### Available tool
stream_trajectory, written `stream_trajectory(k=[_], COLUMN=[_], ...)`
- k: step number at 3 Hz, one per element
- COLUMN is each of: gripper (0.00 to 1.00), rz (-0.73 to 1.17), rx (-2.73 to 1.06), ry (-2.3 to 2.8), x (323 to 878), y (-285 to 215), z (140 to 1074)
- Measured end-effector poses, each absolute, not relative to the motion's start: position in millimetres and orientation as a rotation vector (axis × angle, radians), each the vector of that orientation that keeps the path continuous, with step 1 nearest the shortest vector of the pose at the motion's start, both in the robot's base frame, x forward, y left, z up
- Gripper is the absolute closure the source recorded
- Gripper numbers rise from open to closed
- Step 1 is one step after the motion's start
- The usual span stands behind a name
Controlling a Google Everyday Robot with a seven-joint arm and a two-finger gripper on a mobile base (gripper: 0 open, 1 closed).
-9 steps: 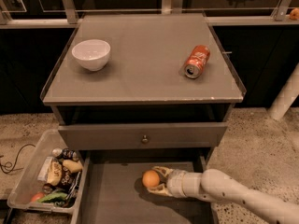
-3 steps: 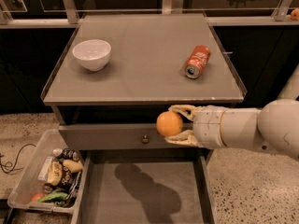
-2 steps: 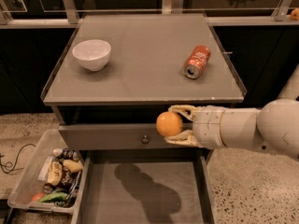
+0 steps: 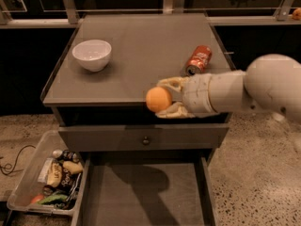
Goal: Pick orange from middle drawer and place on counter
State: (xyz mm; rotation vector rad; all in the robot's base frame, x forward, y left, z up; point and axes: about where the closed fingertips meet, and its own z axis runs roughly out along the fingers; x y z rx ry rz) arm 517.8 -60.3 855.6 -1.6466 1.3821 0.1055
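Observation:
The orange (image 4: 158, 99) is a small round orange fruit held in my gripper (image 4: 165, 98), whose two pale fingers are shut on it from above and below. The gripper hangs in the air at the front edge of the counter (image 4: 136, 51), reaching in from the right on a thick white arm. The middle drawer (image 4: 141, 197) stands pulled open below, its flat grey floor bare with only the arm's shadow on it.
A white bowl (image 4: 92, 54) sits on the counter's left side. A red-orange soda can (image 4: 198, 60) lies on its right side, just behind the gripper. A closed drawer front with a small knob (image 4: 146, 140) is above the open drawer. A clear bin of snacks (image 4: 47, 180) is on the floor at left.
The gripper took the orange out of the drawer and lifted it to counter height.

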Motion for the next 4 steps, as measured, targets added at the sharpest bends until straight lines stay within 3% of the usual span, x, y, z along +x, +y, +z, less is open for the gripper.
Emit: stream_trajectory(k=[2, 4], gripper=[1.0, 1.0], rz=[0.184, 0.188], rx=[-1.65, -1.557], ry=[1.271, 1.375], x=[605, 674], y=[-38, -53], z=[911, 913])
